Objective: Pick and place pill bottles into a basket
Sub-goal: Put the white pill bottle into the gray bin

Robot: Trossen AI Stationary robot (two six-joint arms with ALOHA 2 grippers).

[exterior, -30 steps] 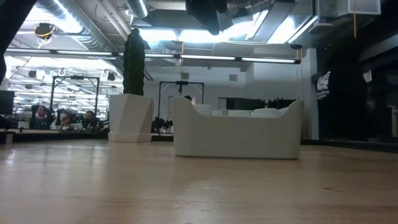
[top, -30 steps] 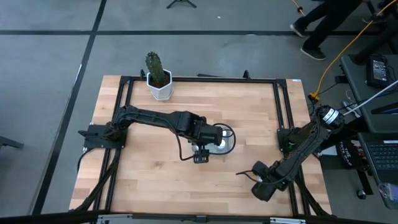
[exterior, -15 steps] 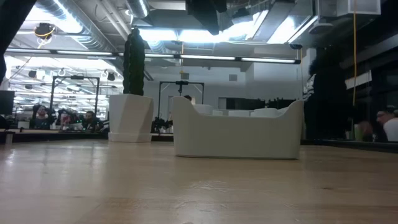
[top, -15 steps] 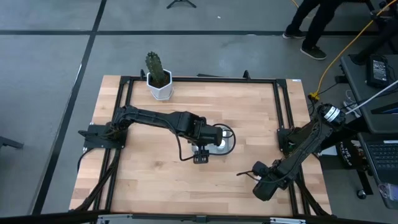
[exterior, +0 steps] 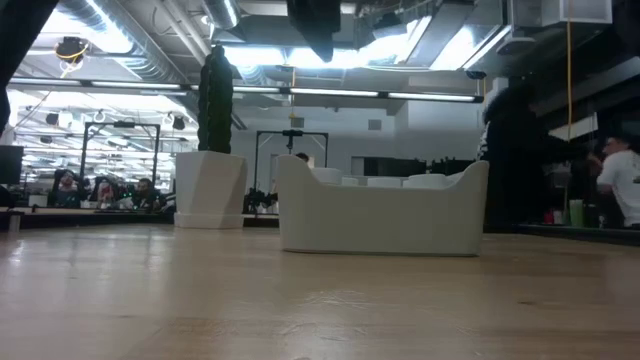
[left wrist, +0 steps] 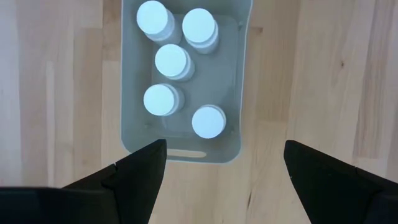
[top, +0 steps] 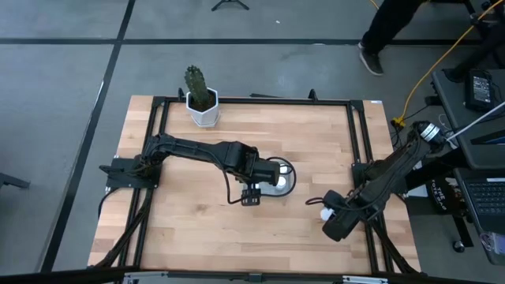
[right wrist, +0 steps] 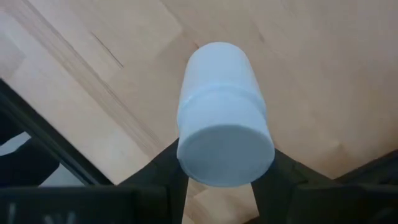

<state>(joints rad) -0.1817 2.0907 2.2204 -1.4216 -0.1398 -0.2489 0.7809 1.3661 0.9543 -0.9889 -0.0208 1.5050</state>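
L arm reaches across the counter's middle, wrist bent down, left gripper [left wrist: 224, 171] with jaws wide apart. R arm folded low at near-right edge, right gripper [right wrist: 217, 180] clamped tight.

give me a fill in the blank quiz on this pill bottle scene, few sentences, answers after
1. The basket under the left tool holds ____ pill bottles.
2. The right tool is shut on a ____.
3. The left tool's fingers are ____, with nothing between them.
4. The white pot at the table's far edge holds a ____.

Missing words: five; pill bottle; open; cactus
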